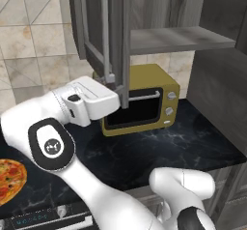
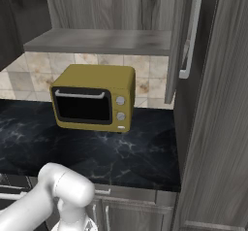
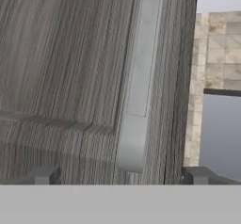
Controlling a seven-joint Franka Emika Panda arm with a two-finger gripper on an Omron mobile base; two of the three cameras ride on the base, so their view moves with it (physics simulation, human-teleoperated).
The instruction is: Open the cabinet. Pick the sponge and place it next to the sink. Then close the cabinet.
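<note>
Standing swung out, both cabinet (image 2: pixel 111 11) doors are open. Robot fingers (image 3: pixel 44 175) sit wide apart by the handle (image 3: pixel 139 82). Door closing remains.

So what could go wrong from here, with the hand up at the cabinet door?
1. The fingers stand wide open astride the door handle, nothing gripped; closing off-centre could slip off the bar's lower end.
2. The hand sits just above the microwave, so a downward swing may strike it.
3. No sponge is visible on the shelf any more; the door closing could stall.
</note>
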